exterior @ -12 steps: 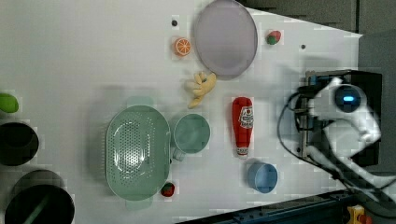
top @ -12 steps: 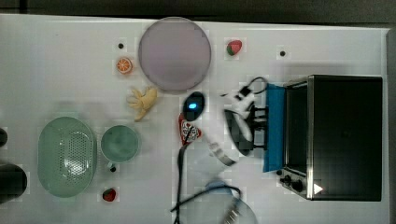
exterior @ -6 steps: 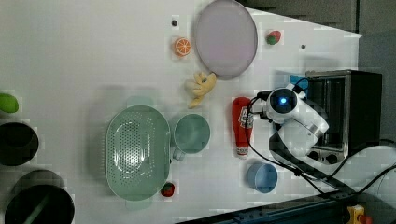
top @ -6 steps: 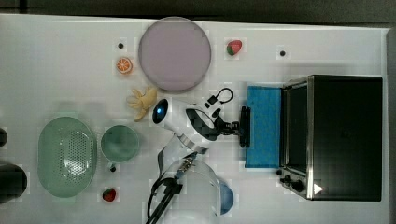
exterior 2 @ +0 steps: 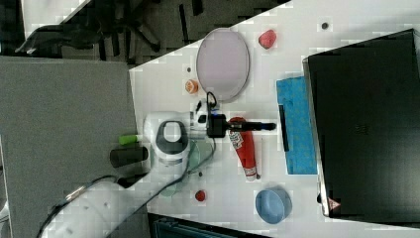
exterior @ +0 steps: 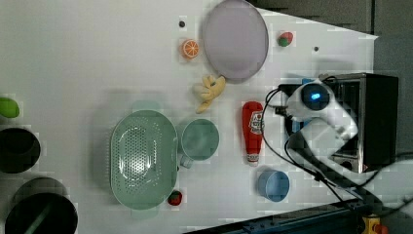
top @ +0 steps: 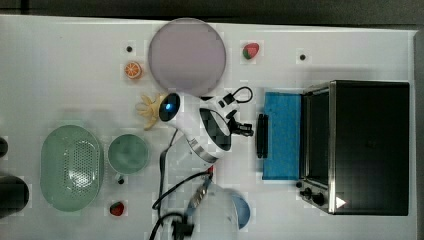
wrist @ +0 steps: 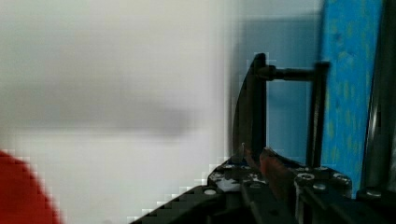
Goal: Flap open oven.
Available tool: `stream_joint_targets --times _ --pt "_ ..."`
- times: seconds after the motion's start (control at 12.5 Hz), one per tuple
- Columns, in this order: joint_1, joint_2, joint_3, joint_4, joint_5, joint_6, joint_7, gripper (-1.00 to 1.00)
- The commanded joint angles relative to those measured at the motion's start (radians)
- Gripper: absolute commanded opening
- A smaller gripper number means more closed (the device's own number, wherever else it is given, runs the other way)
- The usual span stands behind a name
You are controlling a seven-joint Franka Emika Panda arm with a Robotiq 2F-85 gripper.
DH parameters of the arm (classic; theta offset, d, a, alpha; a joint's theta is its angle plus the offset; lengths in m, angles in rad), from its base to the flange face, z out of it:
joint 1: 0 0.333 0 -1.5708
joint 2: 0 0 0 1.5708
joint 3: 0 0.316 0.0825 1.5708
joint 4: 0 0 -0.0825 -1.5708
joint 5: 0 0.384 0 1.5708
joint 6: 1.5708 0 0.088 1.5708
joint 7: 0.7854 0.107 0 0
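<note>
On bench, oven (top: 369, 145) door (top: 282, 135) lies flat, fully dropped; we judge task essentially done. Pincer (top: 248, 131) near door handle (top: 261, 135), apart; jaws nearly closed.

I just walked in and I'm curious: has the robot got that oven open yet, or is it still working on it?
It looks done. The boxy black-topped toaster oven has its blue-tinted glass door folded flat onto the white table, dark bar handle outermost. In hand: the gripper sits just beside that handle, apart from it in the top view. Left: probably only drawing the arm away.
</note>
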Motion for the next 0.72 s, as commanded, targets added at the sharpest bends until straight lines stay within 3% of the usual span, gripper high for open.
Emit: stream_joint_targets --times 0.08,0.48,0.56,0.72 --pt "-0.012 -0.164 -0.016 0.049 0.161 0.007 0.074 -0.65" --pt "-0.018 -0.391 -0.038 0.056 0.595 -0.102 0.074 -0.65" --pt "-0.018 -0.444 -0.046 0.065 0.65 -0.137 0.074 -0.65" --pt "-0.018 -0.54 -0.062 0.09 0.671 -0.247 0.075 -0.65"
